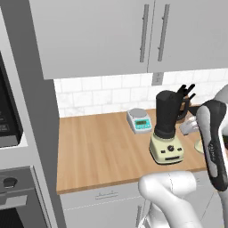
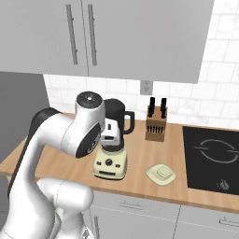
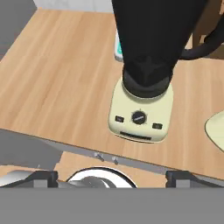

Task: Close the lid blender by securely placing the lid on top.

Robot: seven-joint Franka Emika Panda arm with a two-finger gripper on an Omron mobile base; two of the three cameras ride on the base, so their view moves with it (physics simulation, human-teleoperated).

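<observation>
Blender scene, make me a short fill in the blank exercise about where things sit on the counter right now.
1. The lid lies on the wooden ____, not on the blender.
2. The lid's little knob faces ____.
3. The knife block stands between the blender and the ____.
4. The scale sits behind the blender, near the tiled ____.

Missing words: counter; up; cooktop; wall
</observation>
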